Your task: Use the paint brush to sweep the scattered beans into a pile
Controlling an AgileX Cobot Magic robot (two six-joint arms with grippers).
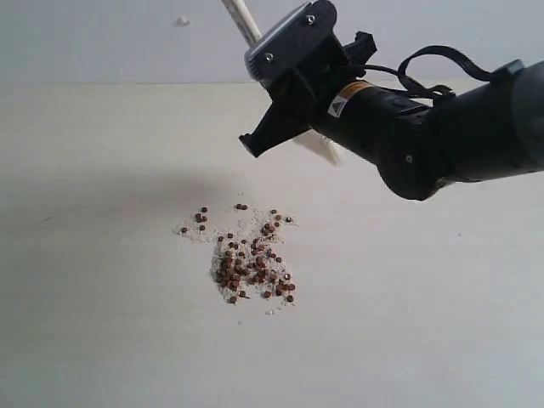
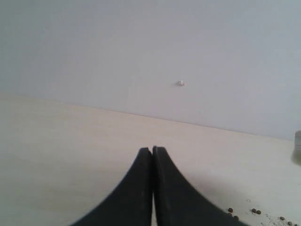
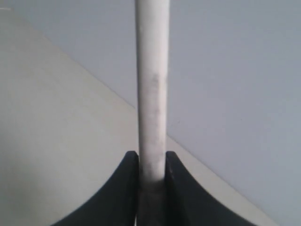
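The beans (image 1: pixel 251 259) lie as a loose reddish-brown cluster on the pale table, mixed with whitish crumbs, with a few strays toward the back left. My right gripper (image 1: pixel 265 136) hangs above and behind the cluster, shut on the paint brush. The pale handle (image 1: pixel 242 21) rises past the wrist camera, and the white bristles (image 1: pixel 320 149) show behind the arm, off the table. In the right wrist view the handle (image 3: pixel 151 94) stands between the shut fingers of that gripper (image 3: pixel 151 157). My left gripper (image 2: pixel 152 149) is shut on nothing, high over the table.
The pale table (image 1: pixel 102 297) meets a grey-white wall (image 1: pixel 102 42) at the back. A small white speck (image 1: pixel 182 20) sits on that wall, and the left wrist view shows the same speck (image 2: pixel 181 83). The left arm is out of the exterior view.
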